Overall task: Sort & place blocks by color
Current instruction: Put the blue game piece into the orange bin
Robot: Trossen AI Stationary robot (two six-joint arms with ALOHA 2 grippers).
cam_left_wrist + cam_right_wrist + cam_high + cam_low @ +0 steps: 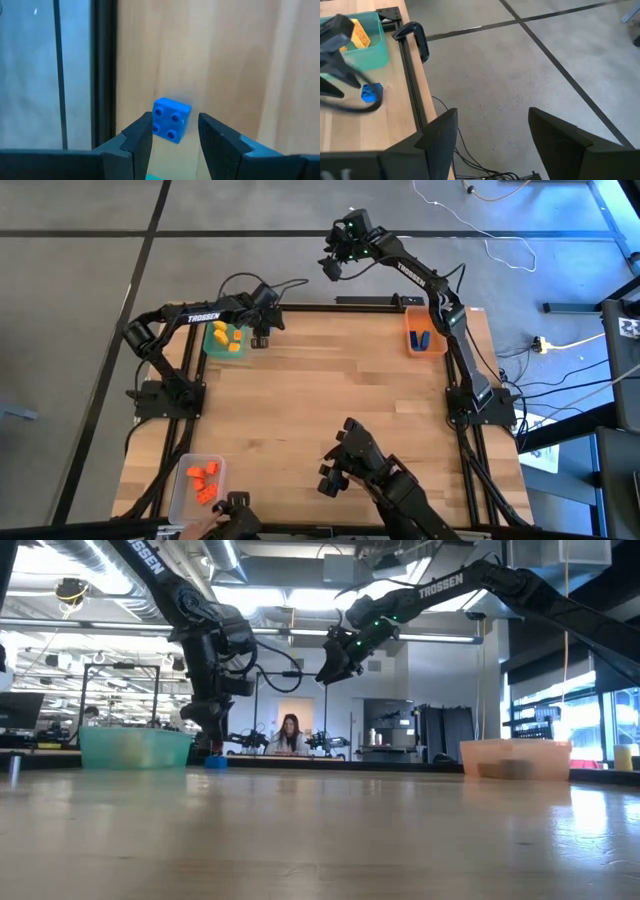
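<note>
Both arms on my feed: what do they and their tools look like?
Both are dark, near-black jointed arms with white TROSSEN lettering on a link. Black cables run along them, looping near the left wrist. Green lights glow near the right wrist. The left tool and right tool each have two dark, angular fingers.

We read "TROSSEN" in white on the left arm (pixel 205 316) and on the right arm (pixel 412 275); no other legible text found.
</note>
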